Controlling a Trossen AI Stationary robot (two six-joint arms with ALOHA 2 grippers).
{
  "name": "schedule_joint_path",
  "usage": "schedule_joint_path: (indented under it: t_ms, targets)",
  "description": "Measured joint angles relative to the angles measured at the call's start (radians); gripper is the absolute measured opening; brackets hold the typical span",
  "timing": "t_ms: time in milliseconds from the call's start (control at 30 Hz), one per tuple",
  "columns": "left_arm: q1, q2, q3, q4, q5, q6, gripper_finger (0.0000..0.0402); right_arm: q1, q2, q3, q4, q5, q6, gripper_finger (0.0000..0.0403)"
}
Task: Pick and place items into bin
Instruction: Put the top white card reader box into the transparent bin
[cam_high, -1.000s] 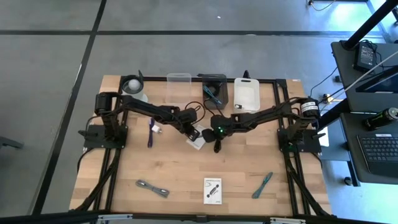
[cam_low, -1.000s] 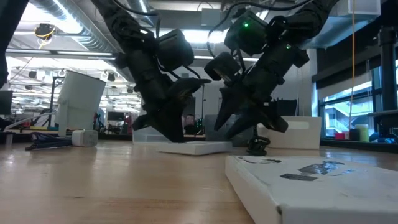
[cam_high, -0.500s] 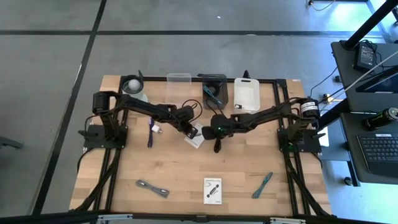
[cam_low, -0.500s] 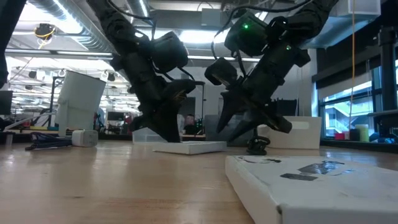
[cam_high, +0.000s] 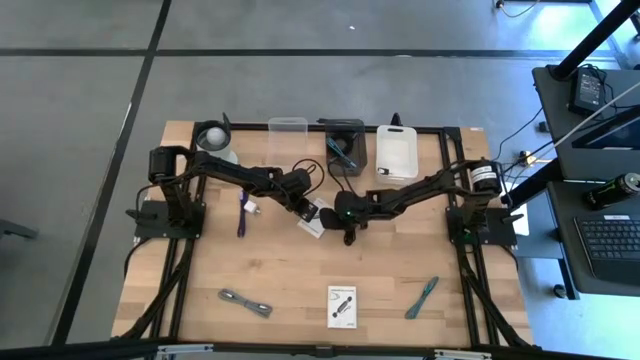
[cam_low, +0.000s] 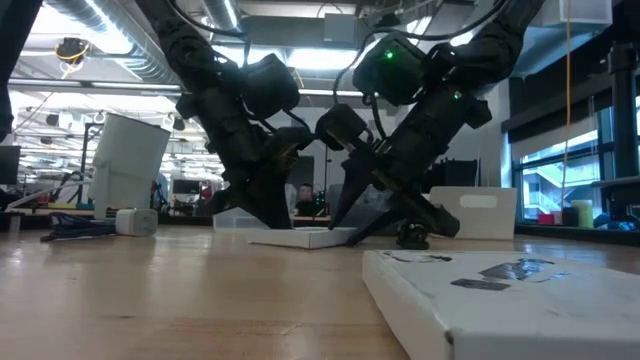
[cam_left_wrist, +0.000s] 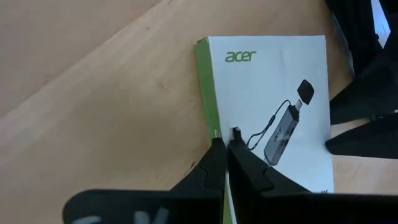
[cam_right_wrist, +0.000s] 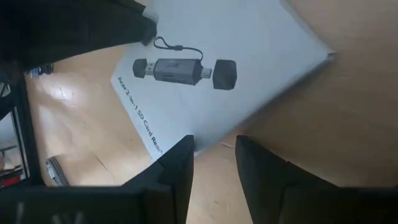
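The white card (cam_high: 314, 221) lies flat mid-surface (cam_high: 290, 270), between both grippers. The left gripper (cam_left_wrist: 227, 151) has its fingers closed at the card's green edge. The right gripper (cam_right_wrist: 214, 155), fingers slightly apart, straddles the card's opposite corner. Bare wood surrounds the card.

Table centre is congested: the left gripper (cam_high: 308, 211) and right gripper (cam_high: 335, 213) converge from opposite sides on the white Acer card box (cam_high: 318, 219), fingers nearly meeting over it. A black cable coil (cam_high: 349, 237) lies just beside the right gripper. The rear edge is blocked by a clear bin (cam_high: 288, 137), a black bin (cam_high: 345, 145) and a white bin (cam_high: 396, 152). The front half offers open passage, interrupted only by a grey strip (cam_high: 245, 302), a second white card (cam_high: 342, 306) and a teal tool (cam_high: 421, 297), well apart.
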Motion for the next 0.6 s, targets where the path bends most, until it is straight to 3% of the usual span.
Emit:
schedule_joint_path:
  t_ms: [433, 600]
  targets:
    - [0.0, 0.0, -0.001, -0.011, 0.023, 0.029, 0.0002, 0.0, 0.003, -0.003, 0.066, 0.013, -0.076, 0.0124]
    - [-0.001, 0.001, -0.001, -0.01, 0.044, 0.035, 0.0002, 0.0, 0.003, -0.003, 0.066, 0.008, -0.064, 0.0154]
